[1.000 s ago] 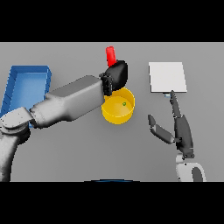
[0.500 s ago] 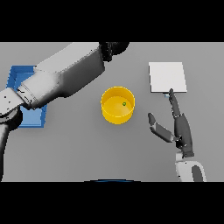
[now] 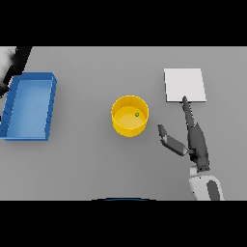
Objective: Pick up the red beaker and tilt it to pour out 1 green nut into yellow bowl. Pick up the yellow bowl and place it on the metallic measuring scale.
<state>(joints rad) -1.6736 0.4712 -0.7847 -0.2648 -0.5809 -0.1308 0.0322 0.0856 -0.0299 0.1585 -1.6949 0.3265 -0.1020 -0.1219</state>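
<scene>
The round yellow bowl (image 3: 130,116) stands upright near the middle of the grey table (image 3: 96,159), with one small green nut (image 3: 136,114) lying inside it. To its right, apart from it, lies the flat square metallic measuring scale (image 3: 185,85). The right hand (image 3: 195,143) rests in front of the scale, fingers straight and thumb spread, holding nothing, one fingertip at the scale's near edge. A blue rectangular tray (image 3: 29,105) sits far left.

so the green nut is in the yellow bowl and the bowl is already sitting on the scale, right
Not quite. The green nut is in the yellow bowl, but the head view shows the bowl on the grey table, left of the metallic measuring scale and apart from it. The right hand lies open nearby.
</scene>
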